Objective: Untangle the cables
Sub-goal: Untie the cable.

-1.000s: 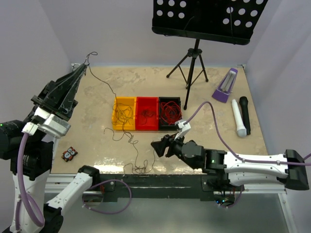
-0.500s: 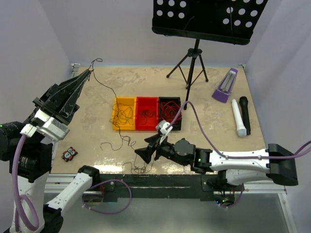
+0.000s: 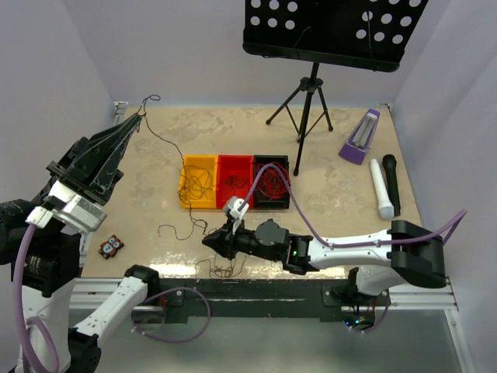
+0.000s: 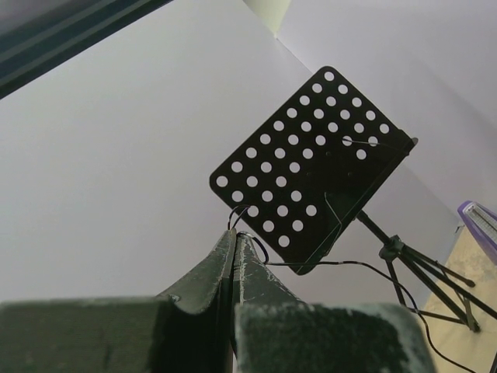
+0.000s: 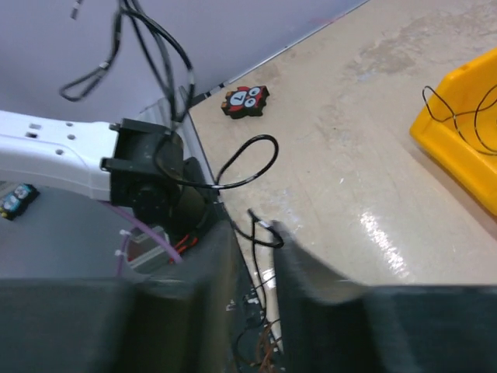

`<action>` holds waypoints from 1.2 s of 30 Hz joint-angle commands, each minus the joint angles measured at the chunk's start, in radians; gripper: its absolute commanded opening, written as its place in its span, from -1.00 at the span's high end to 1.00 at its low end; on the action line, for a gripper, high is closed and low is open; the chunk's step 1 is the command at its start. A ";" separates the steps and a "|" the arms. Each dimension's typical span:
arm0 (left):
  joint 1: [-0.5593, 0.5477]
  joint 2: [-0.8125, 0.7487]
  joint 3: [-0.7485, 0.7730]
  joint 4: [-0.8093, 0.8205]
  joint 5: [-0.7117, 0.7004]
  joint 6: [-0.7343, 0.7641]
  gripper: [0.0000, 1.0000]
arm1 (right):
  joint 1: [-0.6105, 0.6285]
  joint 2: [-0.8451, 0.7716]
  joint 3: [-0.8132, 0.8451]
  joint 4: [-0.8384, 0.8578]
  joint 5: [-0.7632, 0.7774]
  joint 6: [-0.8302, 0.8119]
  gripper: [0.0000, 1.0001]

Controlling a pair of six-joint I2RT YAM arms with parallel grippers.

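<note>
Dark-brown cable (image 4: 334,263) is pinched in the clamped left end effector (image 3: 140,116), raised up-left of the yellow bin (image 3: 189,165), and is run diagonally past that bin to a tangle (image 3: 224,270) nearer the arms. The right end effector (image 3: 206,242), jaws narrowly parted, is set just beside that tangle.

Three bins (image 3: 234,158) mid-table holding cables (image 3: 272,180), music stand (image 3: 311,93) behind, microphones (image 3: 380,190) right, owl figure (image 3: 111,246) front-left.

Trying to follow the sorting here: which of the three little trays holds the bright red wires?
The black tray, rightmost of the three; the yellow tray and red tray show dark wires instead.
</note>
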 commanded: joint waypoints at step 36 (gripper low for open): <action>0.003 0.066 -0.079 0.140 -0.160 0.320 1.00 | -0.022 -0.140 -0.103 -0.334 0.444 0.336 1.00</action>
